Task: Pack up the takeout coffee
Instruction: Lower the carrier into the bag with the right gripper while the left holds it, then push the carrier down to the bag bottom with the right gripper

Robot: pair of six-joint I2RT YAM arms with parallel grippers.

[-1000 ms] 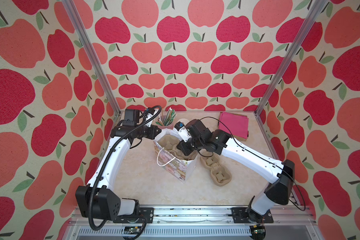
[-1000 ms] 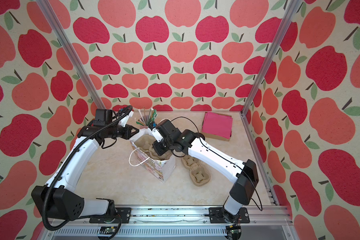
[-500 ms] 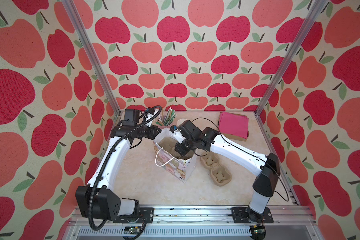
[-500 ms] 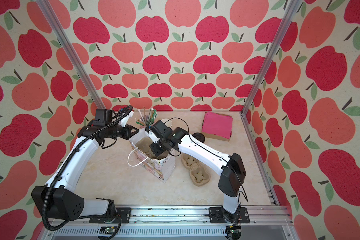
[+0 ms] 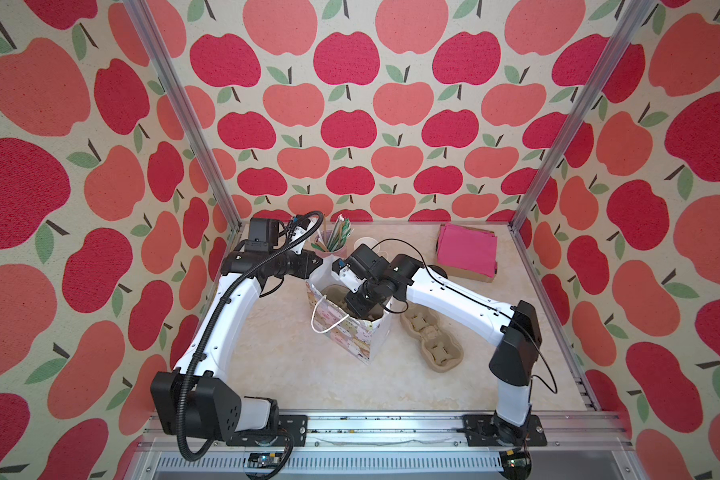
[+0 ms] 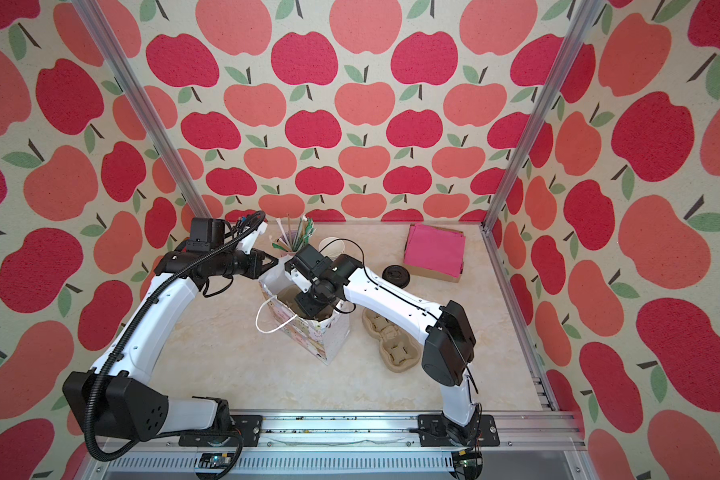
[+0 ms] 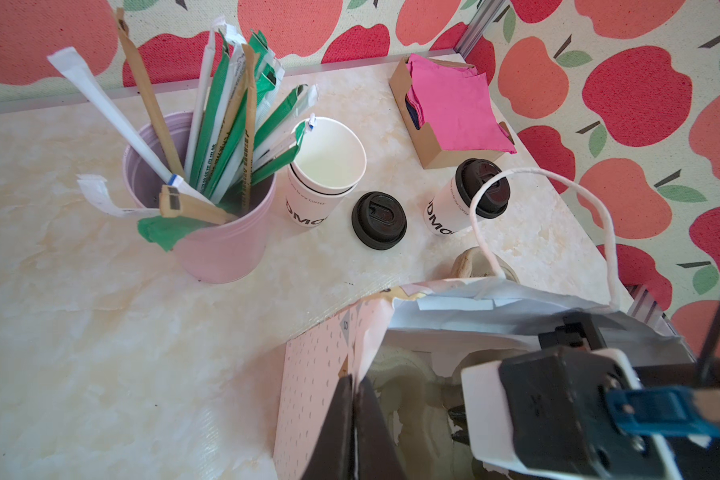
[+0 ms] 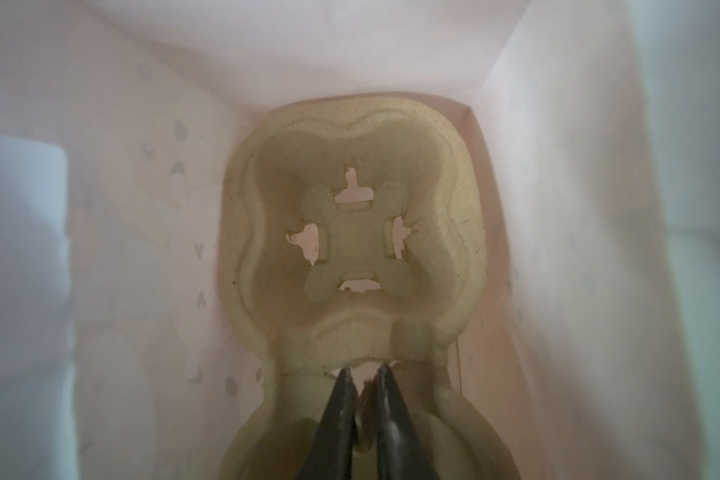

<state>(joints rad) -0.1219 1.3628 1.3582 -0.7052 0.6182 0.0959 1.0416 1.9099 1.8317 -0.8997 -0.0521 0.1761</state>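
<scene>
**Paper, pulp and plastic**

A matt printed paper bag (image 7: 312, 386), its rough, fibrous pulp carrier (image 8: 350, 249), and a smooth marble-look bench (image 7: 100, 353) with a low sheen. The white paper cup (image 7: 445, 203) is smooth under a satin black plastic lid (image 7: 474, 174). Also pictured: straws (image 7: 211, 124) in crinkled paper wrappers, a matt pink plastic cup (image 7: 221, 249), soft creased paper napkins (image 7: 458, 108) and a plain brown cardboard holder (image 7: 445, 156).

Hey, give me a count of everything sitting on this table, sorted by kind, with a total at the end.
White paper cups: 2, the lidded cup and the open cup stack, counted once
Black lids: 2, the loose lid and the fitted lid
Pulp carriers: 2, the bagged carrier and the spare carrier
Paper bag: 1
Pink straw cup: 1
Napkin box: 1
Total: 9
</scene>
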